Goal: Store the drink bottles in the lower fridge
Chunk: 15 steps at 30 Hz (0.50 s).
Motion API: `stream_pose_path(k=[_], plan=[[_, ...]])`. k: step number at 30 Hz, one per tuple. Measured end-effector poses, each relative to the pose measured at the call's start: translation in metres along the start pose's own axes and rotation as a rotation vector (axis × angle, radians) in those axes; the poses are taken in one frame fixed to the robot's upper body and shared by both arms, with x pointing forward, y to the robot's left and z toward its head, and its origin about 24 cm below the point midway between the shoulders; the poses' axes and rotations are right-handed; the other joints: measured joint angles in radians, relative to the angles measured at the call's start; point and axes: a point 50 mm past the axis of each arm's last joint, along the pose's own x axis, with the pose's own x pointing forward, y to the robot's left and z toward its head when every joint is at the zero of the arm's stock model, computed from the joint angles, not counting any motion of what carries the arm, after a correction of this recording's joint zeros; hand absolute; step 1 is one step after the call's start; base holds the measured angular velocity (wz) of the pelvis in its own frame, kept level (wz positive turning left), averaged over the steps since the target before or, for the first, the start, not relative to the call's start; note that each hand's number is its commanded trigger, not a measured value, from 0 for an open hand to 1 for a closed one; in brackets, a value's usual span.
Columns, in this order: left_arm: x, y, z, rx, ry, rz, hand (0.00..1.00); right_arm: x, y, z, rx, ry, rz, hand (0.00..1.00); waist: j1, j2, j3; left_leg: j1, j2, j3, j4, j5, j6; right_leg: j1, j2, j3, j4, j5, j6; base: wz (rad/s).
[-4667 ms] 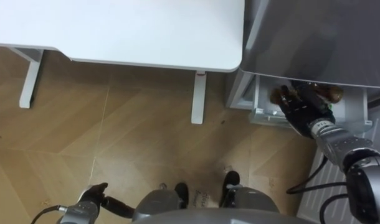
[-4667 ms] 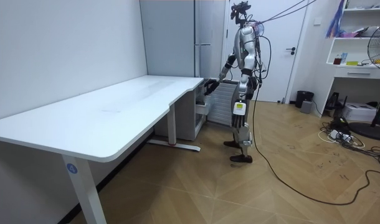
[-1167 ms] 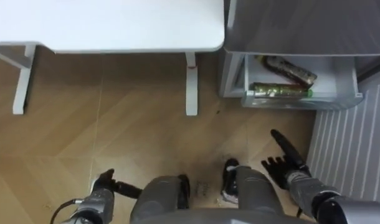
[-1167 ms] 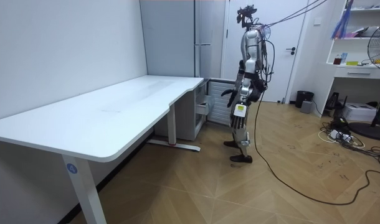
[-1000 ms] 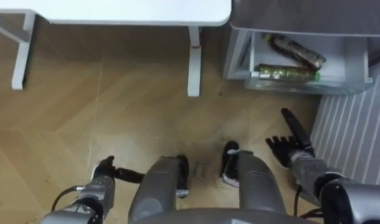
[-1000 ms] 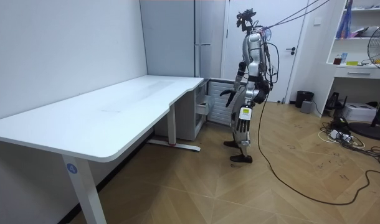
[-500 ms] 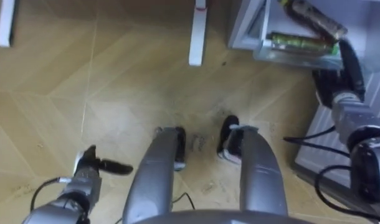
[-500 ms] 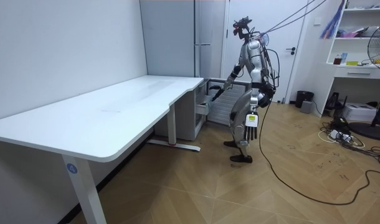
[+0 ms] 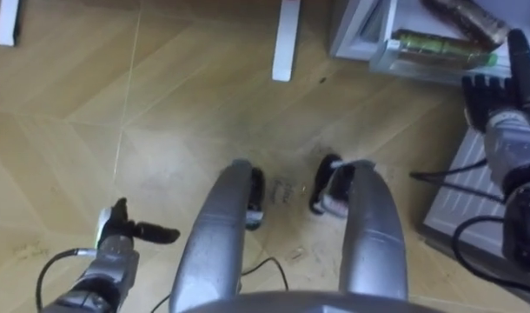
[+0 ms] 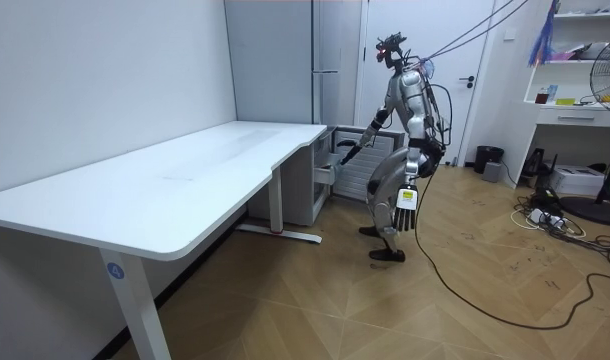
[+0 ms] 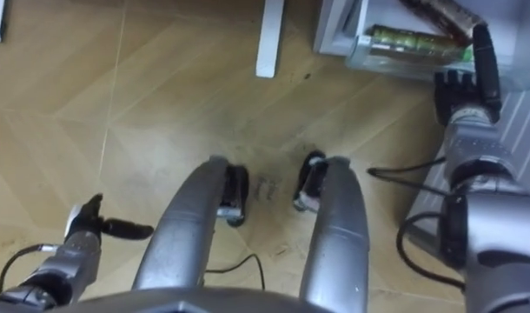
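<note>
Two drinks lie on their sides in the open lower fridge drawer (image 9: pixel 395 61). A green bottle (image 9: pixel 443 43) with a glossy patterned label lies along the drawer's clear front wall, its cap toward the robot's right. Just behind it, a dark brown bottle (image 9: pixel 463 12) lies at a slant, partly cut off by the top edge of the view.

The right hand (image 9: pixel 489 91) is raised beside the drawer's right end and holds nothing. Its fingers are loose and spread, and its thumb points straight ahead. The thumb's tip shows over the drawer's corner near the green bottle's cap; whether it touches cannot be told.

In the room view the robot stands in front of the tall grey fridge (image 10: pixel 285 70), knees bent and body leaning forward. Its right arm is stretched down toward the drawer.

The left hand (image 9: pixel 115 236) hangs low at its side, well away from the drinks. It is empty, with its fingers straight and relaxed.

A white table (image 10: pixel 185 180) stands next to the fridge on the wooden floor (image 9: pixel 161 130).
</note>
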Motion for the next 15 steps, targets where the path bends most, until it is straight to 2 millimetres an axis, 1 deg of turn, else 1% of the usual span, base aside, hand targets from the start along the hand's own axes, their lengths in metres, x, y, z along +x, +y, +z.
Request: stream_pose_path(k=[1, 6, 9, 10, 13, 15], plan=[[0.000, 0.001, -0.003, 0.000, 0.006, 0.005, 0.00, 0.000, 0.003, 0.001, 0.003, -0.003, -0.003, 0.00, 0.004, 0.000, 0.0001, -0.005, -0.001, 0.000, 0.007, 0.000, 0.000, -0.007, -0.001, 0.001, 0.005, -0.004, 0.006, 0.00], [-0.004, 0.001, -0.017, 0.006, 0.037, 0.015, 0.00, 0.001, 0.006, 0.007, 0.006, -0.028, -0.011, 0.00, 0.024, -0.002, -0.0004, -0.021, 0.000, -0.001, 0.013, 0.000, 0.000, -0.021, -0.002, 0.007, 0.010, -0.007, 0.012, 0.00], [-0.006, 0.002, -0.026, -0.017, 0.065, 0.019, 0.00, 0.001, 0.006, 0.008, 0.008, -0.039, -0.015, 0.00, 0.026, -0.003, 0.0001, -0.023, 0.000, -0.001, 0.013, 0.000, 0.000, -0.024, 0.000, 0.009, 0.012, -0.009, 0.015, 0.03], [-0.006, 0.003, -0.029, -0.016, 0.073, 0.020, 0.00, 0.001, 0.006, 0.007, 0.004, -0.038, -0.016, 0.00, 0.027, -0.008, -0.0006, -0.024, 0.000, 0.001, 0.013, 0.000, 0.000, -0.028, 0.000, 0.012, 0.014, -0.009, 0.015, 0.00], [-0.007, 0.002, -0.030, -0.035, 0.073, 0.016, 0.00, 0.001, 0.006, 0.007, -0.007, -0.039, -0.020, 0.00, 0.029, -0.013, -0.0006, -0.030, -0.002, 0.002, 0.013, 0.001, -0.001, -0.032, -0.007, 0.010, 0.020, -0.009, 0.016, 0.01], [-0.008, 0.002, -0.028, -0.039, 0.055, 0.008, 0.00, 0.001, 0.010, 0.006, -0.007, -0.037, -0.023, 0.00, 0.029, -0.013, -0.0006, -0.037, 0.000, -0.003, 0.013, 0.002, -0.003, -0.037, -0.007, 0.007, 0.019, -0.016, 0.021, 0.02]])
